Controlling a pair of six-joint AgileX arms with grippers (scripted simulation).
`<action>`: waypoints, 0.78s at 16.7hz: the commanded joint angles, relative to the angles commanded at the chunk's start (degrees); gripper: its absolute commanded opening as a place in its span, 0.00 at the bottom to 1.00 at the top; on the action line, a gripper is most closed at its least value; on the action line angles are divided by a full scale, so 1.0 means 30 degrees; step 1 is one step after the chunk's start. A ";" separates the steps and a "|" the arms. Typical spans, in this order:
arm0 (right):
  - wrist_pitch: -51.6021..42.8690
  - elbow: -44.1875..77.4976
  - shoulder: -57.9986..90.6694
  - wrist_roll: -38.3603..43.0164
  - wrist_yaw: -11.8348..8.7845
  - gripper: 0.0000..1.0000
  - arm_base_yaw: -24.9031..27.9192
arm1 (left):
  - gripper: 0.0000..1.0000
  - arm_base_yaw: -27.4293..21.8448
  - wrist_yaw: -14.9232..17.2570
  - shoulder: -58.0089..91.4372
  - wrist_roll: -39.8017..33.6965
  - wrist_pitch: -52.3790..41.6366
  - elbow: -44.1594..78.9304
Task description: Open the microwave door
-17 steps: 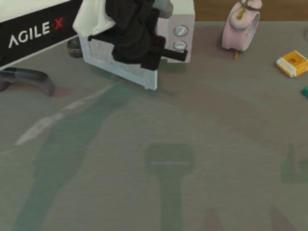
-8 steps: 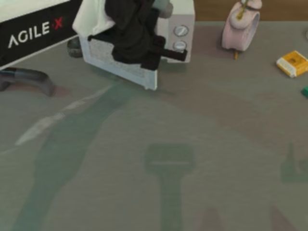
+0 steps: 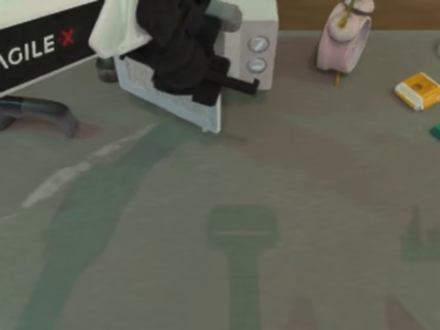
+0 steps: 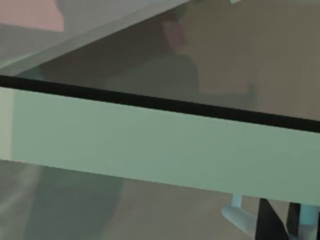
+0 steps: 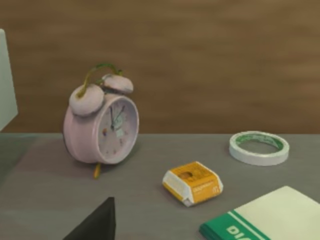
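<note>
White microwave (image 3: 251,27) sits at the far edge of the table (image 3: 275,206), left of centre, two round silver knobs (image 3: 258,44) on its right-hand panel facing the near side. Microwave door (image 3: 180,104) is partly open, hinged at its left end, free end swung out toward the near side; white frame, speckled grey mesh window, top edge reads as a slanted white strip from above. In the left wrist view the door edge (image 4: 160,145) fills the frame as a pale green band with a dark line along it, table behind. Left gripper (image 3: 237,84) is right over the door's free end, black body covering the cavity opening, one dark finger (image 3: 242,84) sticking out toward the knob panel; it looks in contact with the door edge, but whether the fingers clamp it or are spread I cannot tell. Right gripper is out of the top view; right wrist view shows only a dark corner of it (image 5: 97,222). Along the far edge to the right of the microwave: pink twin-bell alarm clock (image 3: 342,38), then a yellow-and-white small box (image 3: 418,91) near the right edge, white tape roll (image 5: 259,147), green-and-white book (image 5: 270,217). A dark curved handle-like object (image 3: 41,113) lies at the left edge.
</note>
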 joint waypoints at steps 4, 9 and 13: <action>0.0000 0.0000 0.0000 0.0000 0.0000 1.00 0.0000 | 0.00 0.0294 0.0513 -0.0600 0.0986 0.0286 -0.0891; 0.0000 0.0000 0.0000 0.0000 0.0000 1.00 0.0000 | 0.00 0.0294 0.0513 -0.0600 0.0986 0.0286 -0.0891; 0.0000 0.0000 0.0000 0.0000 0.0000 1.00 0.0000 | 0.00 0.0294 0.0513 -0.0600 0.0986 0.0286 -0.0891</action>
